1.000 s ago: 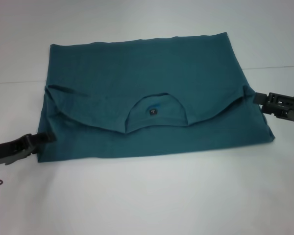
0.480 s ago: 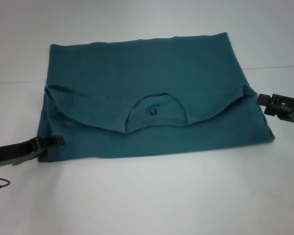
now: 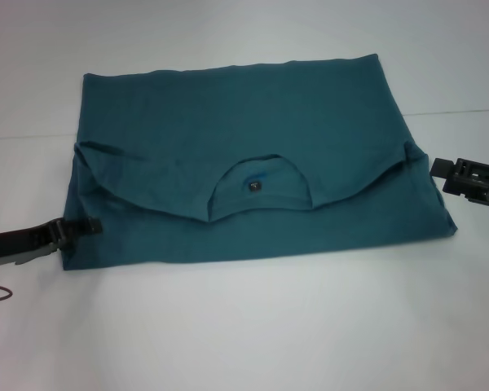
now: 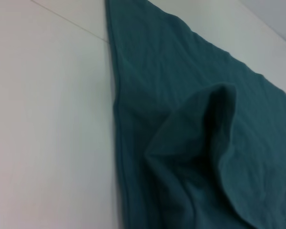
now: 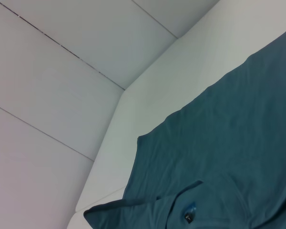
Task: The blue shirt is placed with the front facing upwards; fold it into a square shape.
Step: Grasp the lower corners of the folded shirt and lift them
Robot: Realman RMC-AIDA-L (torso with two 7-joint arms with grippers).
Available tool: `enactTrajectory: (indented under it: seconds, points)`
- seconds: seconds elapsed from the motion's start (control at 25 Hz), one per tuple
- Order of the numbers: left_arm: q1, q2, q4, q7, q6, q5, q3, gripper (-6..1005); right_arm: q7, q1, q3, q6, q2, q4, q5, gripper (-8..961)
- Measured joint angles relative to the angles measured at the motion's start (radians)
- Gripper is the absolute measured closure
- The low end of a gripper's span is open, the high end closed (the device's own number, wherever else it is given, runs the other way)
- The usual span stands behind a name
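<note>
Where the blue shirt (image 3: 253, 171) lies mid-table, long axis left to right, collar toward the near edge, the left gripper (image 3: 88, 226) meets its near-left corner and the right gripper (image 3: 437, 167) sits just off its right edge; whether either is open or closed cannot be told. For the next fold, seize both layers evenly. The left wrist view shows a rumpled sleeve fold (image 4: 200, 143). The right wrist view shows the neck tag (image 5: 188, 217).

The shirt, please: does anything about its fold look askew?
Yes. The shirt is folded over, collar near the middle, but the folded edge sags in a curve and its left corner is puckered, so the outline isn't square.
</note>
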Motion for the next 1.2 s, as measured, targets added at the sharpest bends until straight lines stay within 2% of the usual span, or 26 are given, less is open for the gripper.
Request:
enactTrajectory:
  seconds: [1.0,1.2]
  points:
    - [-0.027,-0.008,0.013,-0.051,0.013,0.034,0.078,300,-0.001,-0.003,0.008,0.003,0.002,0.002,-0.002,208]
    - [-0.037,-0.011,0.02,-0.078,0.006,0.085,0.078,481,-0.001,-0.007,0.016,0.003,0.003,0.002,-0.001,208]
